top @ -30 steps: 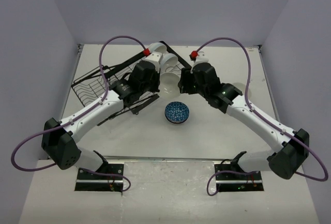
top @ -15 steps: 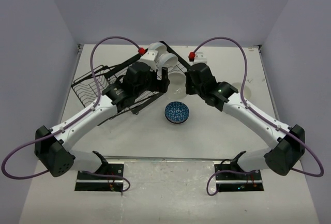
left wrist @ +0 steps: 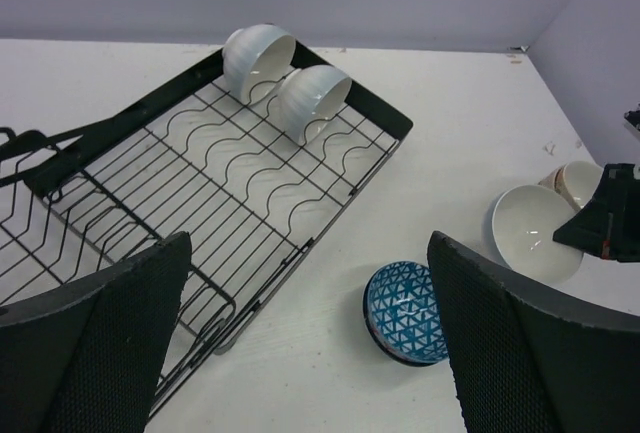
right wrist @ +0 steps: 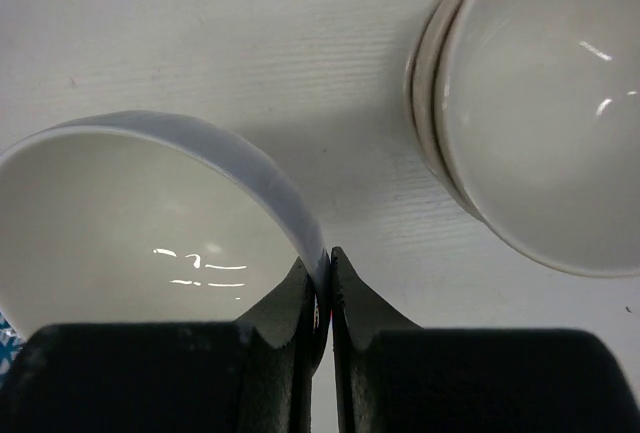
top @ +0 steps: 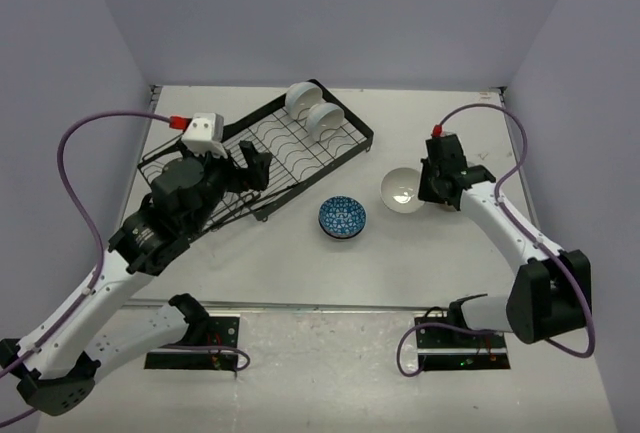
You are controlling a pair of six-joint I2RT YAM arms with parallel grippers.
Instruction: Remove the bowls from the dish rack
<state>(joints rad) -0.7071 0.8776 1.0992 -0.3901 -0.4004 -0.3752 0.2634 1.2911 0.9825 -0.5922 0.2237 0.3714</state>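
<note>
White table (top: 420, 253), lavender walls (top: 330, 13); left claw (left wrist: 308, 251) agape, right claw (right wrist: 322, 288) tight on white bowl (right wrist: 130, 223).

dish rack (top: 262, 149): black | two white bowls (top: 322, 119): tilted, far end | blue-patterned bowl (top: 342, 217), white bowl (top: 401, 190): upright beside rack

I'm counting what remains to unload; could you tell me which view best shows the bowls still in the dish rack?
The left wrist view: two white bowls lie on their sides at the dish rack's far end, large, unblocked. The top external view shows them smaller; the right wrist view misses them.
</note>
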